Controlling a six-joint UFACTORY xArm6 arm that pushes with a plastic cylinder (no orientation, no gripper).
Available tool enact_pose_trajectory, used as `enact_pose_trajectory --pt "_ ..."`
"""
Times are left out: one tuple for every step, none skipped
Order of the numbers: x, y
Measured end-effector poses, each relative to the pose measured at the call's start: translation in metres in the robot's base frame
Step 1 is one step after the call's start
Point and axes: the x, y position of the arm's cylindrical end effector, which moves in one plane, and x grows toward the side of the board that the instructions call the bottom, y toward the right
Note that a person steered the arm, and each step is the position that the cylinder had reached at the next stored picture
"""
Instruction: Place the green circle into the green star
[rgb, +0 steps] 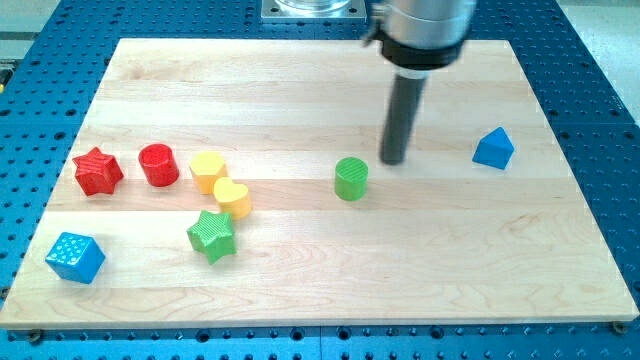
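The green circle (351, 178) is a short green cylinder near the board's middle. The green star (211, 236) lies well to its left and lower, at the view's lower left. My tip (393, 160) stands on the board just right of and slightly above the green circle, a small gap apart from it. The rod rises straight up to the arm's head at the view's top.
A yellow heart (232, 197) and a yellow hexagon (207, 170) sit just above the green star. A red cylinder (158, 164) and red star (98, 171) lie further left. A blue cube (75, 257) is at bottom left, a blue triangular block (493, 148) at right.
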Motion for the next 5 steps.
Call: enact_pose_trajectory --pt "0.061 -0.037" --pt "0.081 -0.041" --pt "0.099 -0.072" --pt "0.126 -0.105" --pt "0.164 -0.106"
